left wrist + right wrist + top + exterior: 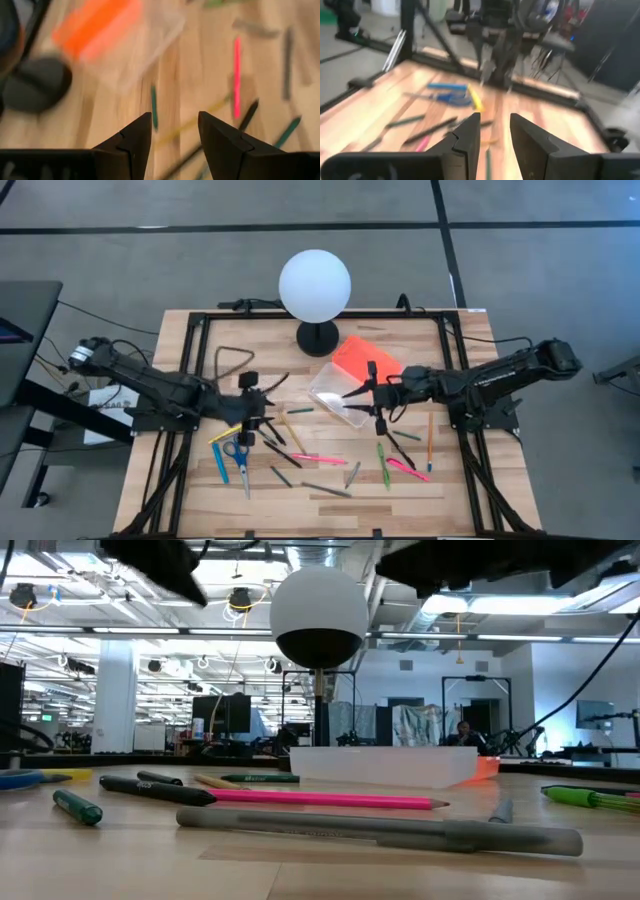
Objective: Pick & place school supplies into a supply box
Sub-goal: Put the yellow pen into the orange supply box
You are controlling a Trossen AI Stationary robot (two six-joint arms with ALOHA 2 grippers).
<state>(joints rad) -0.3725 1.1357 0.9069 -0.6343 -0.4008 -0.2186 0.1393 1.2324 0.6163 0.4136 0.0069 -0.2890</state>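
Note:
Pens, pencils and markers lie flat and scattered on the wooden table, among them a pink pencil (320, 459) (320, 800) and a grey pen (380, 830). Blue-handled scissors (235, 450) (447, 97) lie next to a yellow marker (476, 100). The supply box's clear body (338, 395) (385, 765) sits near mid-table, with its orange lid (365, 358) (95, 25) beside it on the far side. My left gripper (265, 418) (175, 122) hovers open above pens to the left of the box. My right gripper (362, 396) (495, 122) hovers open at the box's right end.
A white globe lamp (315, 285) (318, 615) on a black base stands at the far middle of the table, just behind the box. A black frame (190, 380) runs along the table's left, right and far edges. Bare wood shows along the near edge.

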